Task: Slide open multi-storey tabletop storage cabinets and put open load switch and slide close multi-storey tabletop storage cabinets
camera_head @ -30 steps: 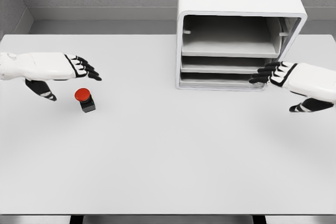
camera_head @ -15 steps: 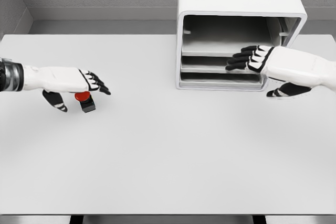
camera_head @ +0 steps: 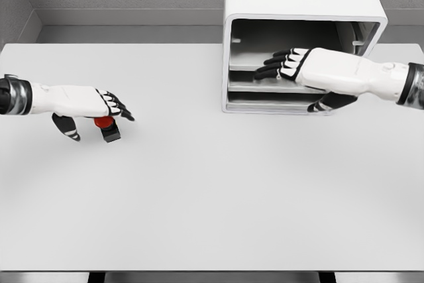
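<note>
A small black load switch (camera_head: pixel 108 128) with a red round button sits on the white table (camera_head: pixel 212 190) at the left. My left hand (camera_head: pixel 99 105) hovers right over it, fingers spread and partly covering the red cap, thumb hanging to the left. The white multi-storey cabinet (camera_head: pixel 301 4) stands at the back right; its front shows an empty top bay and two lower drawers (camera_head: pixel 265 97). My right hand (camera_head: pixel 286 64) reaches across the cabinet's front at the level of the top shelf edge, fingers extended and holding nothing.
A grey wall runs behind the table, and the table's front edge (camera_head: pixel 212 271) lies near the bottom of the picture. Wide bare tabletop lies between the switch and the cabinet.
My right hand has swept left and up from the lower right drawer corner to the cabinet's middle front. My left hand dropped down over the switch and drew slightly left.
</note>
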`<state>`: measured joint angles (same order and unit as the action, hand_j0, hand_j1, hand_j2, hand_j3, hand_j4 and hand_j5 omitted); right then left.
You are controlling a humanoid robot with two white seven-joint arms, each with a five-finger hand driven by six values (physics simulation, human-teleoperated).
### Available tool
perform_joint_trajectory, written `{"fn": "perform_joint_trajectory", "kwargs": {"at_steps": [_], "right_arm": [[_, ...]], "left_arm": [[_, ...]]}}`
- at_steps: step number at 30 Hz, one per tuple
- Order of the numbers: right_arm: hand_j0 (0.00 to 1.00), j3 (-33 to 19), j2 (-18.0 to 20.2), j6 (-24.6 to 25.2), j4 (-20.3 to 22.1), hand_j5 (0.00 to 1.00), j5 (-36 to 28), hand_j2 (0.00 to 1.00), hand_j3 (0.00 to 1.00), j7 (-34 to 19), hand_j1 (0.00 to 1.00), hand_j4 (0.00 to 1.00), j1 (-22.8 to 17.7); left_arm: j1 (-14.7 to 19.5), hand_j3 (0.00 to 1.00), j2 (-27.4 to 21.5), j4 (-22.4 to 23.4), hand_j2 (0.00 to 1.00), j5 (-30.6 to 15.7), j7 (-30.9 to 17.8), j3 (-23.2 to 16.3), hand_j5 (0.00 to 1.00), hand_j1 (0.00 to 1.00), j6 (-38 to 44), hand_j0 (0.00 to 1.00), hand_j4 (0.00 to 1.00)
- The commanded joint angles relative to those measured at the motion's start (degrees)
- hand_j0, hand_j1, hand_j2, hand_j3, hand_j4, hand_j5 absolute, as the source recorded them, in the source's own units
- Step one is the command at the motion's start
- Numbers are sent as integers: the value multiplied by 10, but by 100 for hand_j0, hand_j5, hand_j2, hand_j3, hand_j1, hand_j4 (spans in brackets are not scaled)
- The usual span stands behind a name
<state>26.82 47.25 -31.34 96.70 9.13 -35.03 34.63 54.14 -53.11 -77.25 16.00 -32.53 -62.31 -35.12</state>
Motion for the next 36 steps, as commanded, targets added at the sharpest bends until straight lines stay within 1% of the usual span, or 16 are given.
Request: {"fn": "perform_joint_trajectory", "kwargs": {"at_steps": [1, 2, 3, 4, 7, 9, 12, 13, 16, 17, 19, 22, 27, 32, 34, 36], "right_arm": [[100, 8, -8, 33, -17, 100, 0, 100, 100, 0, 100, 100, 1], [100, 15, -15, 55, -27, 100, 17, 100, 100, 0, 100, 100, 10], [100, 27, -22, 60, -37, 100, 26, 100, 100, 0, 100, 100, 18], [100, 39, -29, 64, -49, 100, 26, 100, 100, 0, 100, 100, 29], [100, 42, -36, 86, -52, 100, 26, 100, 100, 0, 100, 100, 40], [100, 56, -37, 87, -58, 100, 26, 100, 100, 0, 100, 100, 43], [100, 64, -47, 108, -67, 100, 26, 100, 100, 0, 100, 100, 56], [100, 65, -51, 110, -73, 100, 26, 100, 100, 0, 100, 100, 60], [100, 65, -52, 110, -98, 100, 26, 100, 100, 0, 100, 100, 66], [100, 68, -53, 111, -99, 100, 27, 100, 100, 0, 100, 100, 66], [100, 90, -57, 110, -104, 100, 31, 100, 100, 0, 100, 100, 74], [100, 104, -73, 111, -124, 100, 44, 100, 100, 0, 100, 100, 91], [100, 110, -73, 119, -131, 100, 56, 100, 100, 0, 100, 100, 96], [100, 110, -70, 117, -136, 100, 57, 100, 100, 0, 100, 100, 94], [100, 110, -67, 109, -129, 100, 62, 100, 100, 0, 100, 100, 91], [100, 110, -52, 88, -118, 100, 62, 100, 100, 0, 100, 100, 85]], "left_arm": [[0, 93, 3, 5, 93, -3, 0, 0, 93, 93, 1, 93, 93], [0, 92, 3, 5, 92, -3, 0, 0, 92, 92, 1, 92, 92], [0, 92, 3, 5, 92, -3, 0, 0, 92, 92, 1, 92, 92], [0, 88, 3, 5, 88, -3, 0, 0, 88, 88, 1, 88, 88], [-1, 83, 3, 5, 83, -2, 0, 0, 83, 83, 1, 83, 83], [-1, 76, 3, 4, 76, -2, 0, -1, 76, 76, 1, 76, 76], [-1, 67, 3, 4, 67, -2, 0, 0, 67, 67, 1, 67, 67], [0, 66, 3, 4, 66, -2, 0, 0, 66, 66, 1, 66, 66], [1, 59, 3, 4, 59, -2, 0, 0, 59, 59, 1, 59, 59], [1, 54, 3, 3, 54, -2, -1, 0, 54, 54, 1, 54, 54], [1, 49, 3, 3, 49, -2, -1, 0, 49, 49, 1, 49, 49], [1, 38, 3, 3, 38, -3, -1, 0, 38, 38, 1, 38, 38], [1, 35, 2, 3, 35, -4, -2, 0, 35, 35, 1, 35, 35], [23, 35, -5, -1, 35, -9, 0, 1, 35, 35, 1, 35, 35], [28, 35, -9, -2, 35, -10, 0, 3, 35, 35, 1, 35, 35], [34, 35, -16, -3, 35, -19, 0, 3, 35, 35, 1, 35, 35]]}}
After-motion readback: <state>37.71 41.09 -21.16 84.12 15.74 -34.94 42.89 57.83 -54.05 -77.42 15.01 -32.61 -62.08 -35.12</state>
